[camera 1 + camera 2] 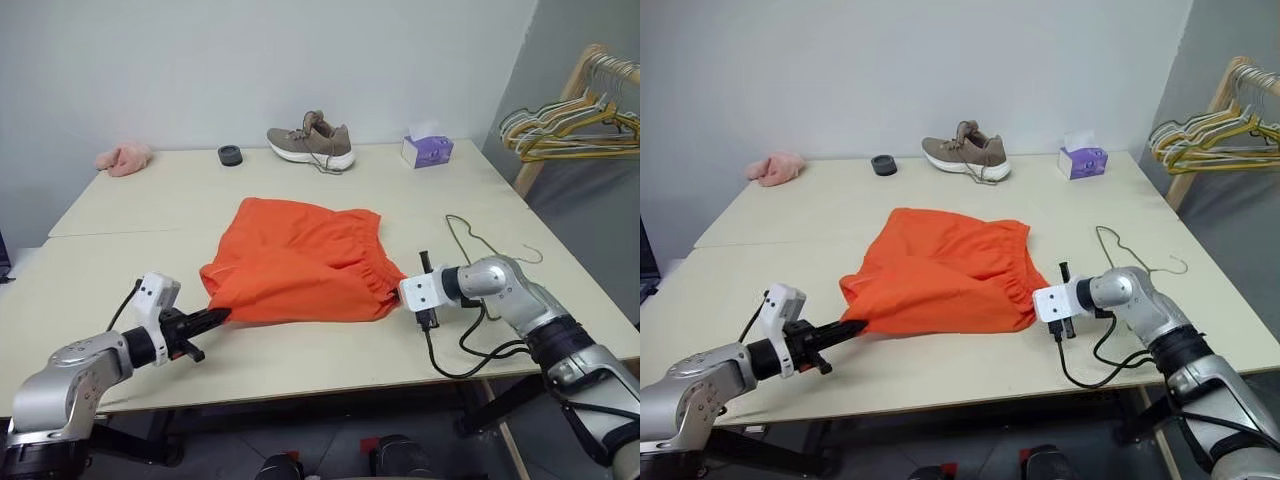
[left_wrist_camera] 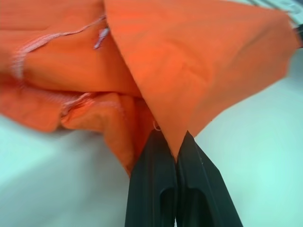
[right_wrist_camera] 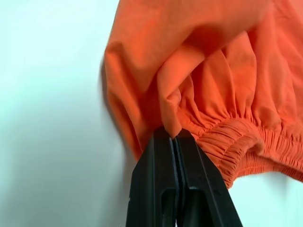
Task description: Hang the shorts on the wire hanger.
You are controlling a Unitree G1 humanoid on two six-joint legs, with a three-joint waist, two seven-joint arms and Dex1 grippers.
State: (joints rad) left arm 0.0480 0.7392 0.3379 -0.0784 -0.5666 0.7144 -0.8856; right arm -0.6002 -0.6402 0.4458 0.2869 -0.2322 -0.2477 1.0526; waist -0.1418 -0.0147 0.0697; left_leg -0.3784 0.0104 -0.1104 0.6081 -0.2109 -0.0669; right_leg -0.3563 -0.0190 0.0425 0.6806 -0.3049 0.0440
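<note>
So the shorts (image 1: 300,262) are sitting mid-worktop (image 1: 120,205), closer to the front edge. Left gripper (image 1: 218,318) is pinched on a corner of the fabric, right gripper (image 3: 176,136) clamped by the elastic waistband (both fully closed). Wire hanger (image 1: 478,238) lies flat near the right edge.

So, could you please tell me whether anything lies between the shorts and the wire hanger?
Only the right pincer does. The shorts, pinched by both pincers, lie just left of the wire hanger, with only bare table and the right pincer at their near corner.
</note>
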